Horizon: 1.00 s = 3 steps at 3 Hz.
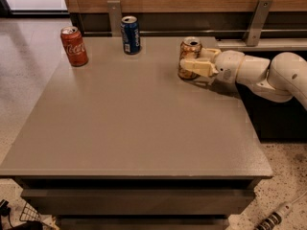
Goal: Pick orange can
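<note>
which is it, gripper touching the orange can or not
Cannot tell. The camera view shows the gripper at the orange can, overlapping its side, but no plain contact or gap.

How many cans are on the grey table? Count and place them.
3. Red Coca-Cola can far left; blue can at the far edge, middle; pale orange patterned can far right, the cream gripper at it. None appears hidden.

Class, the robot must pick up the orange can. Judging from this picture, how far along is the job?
Done: the approach. The gripper is right at the orange can, near the back right of the table. In hand, it seems: taking hold of the can. Left: the lift, since the can stands upright on the table, not yet raised.
</note>
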{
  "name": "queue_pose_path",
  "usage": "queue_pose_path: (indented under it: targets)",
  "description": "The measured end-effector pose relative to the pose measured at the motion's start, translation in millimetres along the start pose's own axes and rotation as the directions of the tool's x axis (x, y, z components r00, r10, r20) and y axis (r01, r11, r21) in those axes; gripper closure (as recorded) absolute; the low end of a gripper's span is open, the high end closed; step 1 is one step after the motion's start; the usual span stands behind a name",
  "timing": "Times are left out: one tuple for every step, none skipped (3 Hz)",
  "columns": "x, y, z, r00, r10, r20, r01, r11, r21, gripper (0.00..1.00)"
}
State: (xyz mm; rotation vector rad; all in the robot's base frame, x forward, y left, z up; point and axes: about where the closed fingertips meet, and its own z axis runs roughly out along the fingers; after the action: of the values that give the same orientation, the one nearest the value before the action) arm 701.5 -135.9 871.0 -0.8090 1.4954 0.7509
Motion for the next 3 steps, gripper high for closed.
queue_pose_path:
  targets:
    - [-0.3,1.5,2.5,1.000,0.000,0.001,0.000,1.0000,-0.004,0.69]
    - [-0.6,3.2,5.3,1.000,0.000,0.001,0.000,1.0000,-0.009,0.93]
    - [-2.0,3.7,9.9,1.000,0.001,-0.004,-0.001,0.9998,-0.018,1.00]
